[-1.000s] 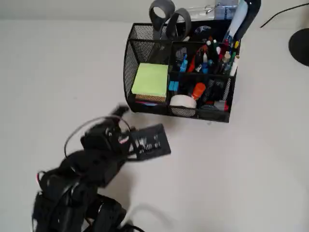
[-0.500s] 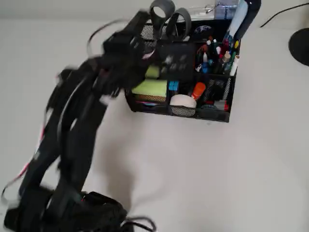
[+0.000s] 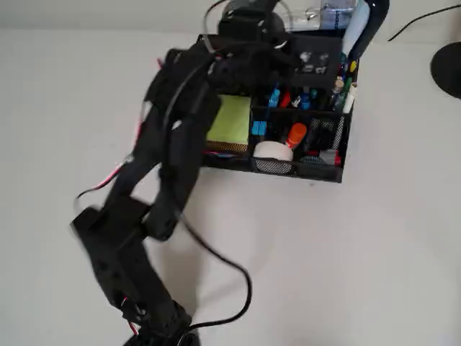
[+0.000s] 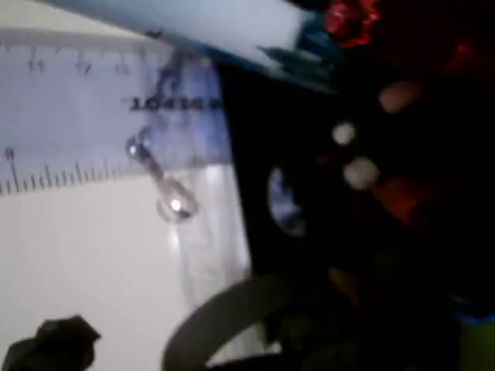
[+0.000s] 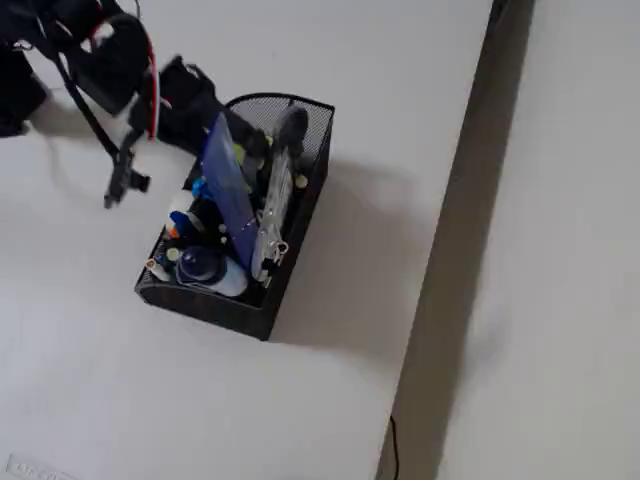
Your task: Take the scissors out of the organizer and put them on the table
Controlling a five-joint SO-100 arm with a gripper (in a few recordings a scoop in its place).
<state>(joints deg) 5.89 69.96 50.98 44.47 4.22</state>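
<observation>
The black wire-mesh organizer (image 3: 333,148) (image 5: 205,300) stands at the back of the off-white table (image 3: 360,252) (image 5: 380,80). My black arm reaches over its back left part, hiding most of the scissors in the overhead view. The gripper (image 3: 248,21) (image 5: 195,100) sits at the rear compartment, and its jaws are too blurred and dark to read. In the fixed view the scissors' grey handle (image 5: 290,125) stands up inside the organizer, just right of the gripper. The wrist view is blurred, with a grey curved handle loop (image 4: 220,321) close at the bottom.
Pens and markers (image 3: 317,90), a lime-green sticky pad (image 3: 230,119) and a white tape roll (image 3: 274,151) fill the organizer. A clear ruler (image 4: 85,116) stands at its back. A black round object (image 3: 448,68) lies at the right edge. The table ends at a dark gap (image 5: 450,250).
The arm has swung up from the table in front of the organizer and reached over it. The gripper now sits at the back compartment where the scissors' handles showed before.
</observation>
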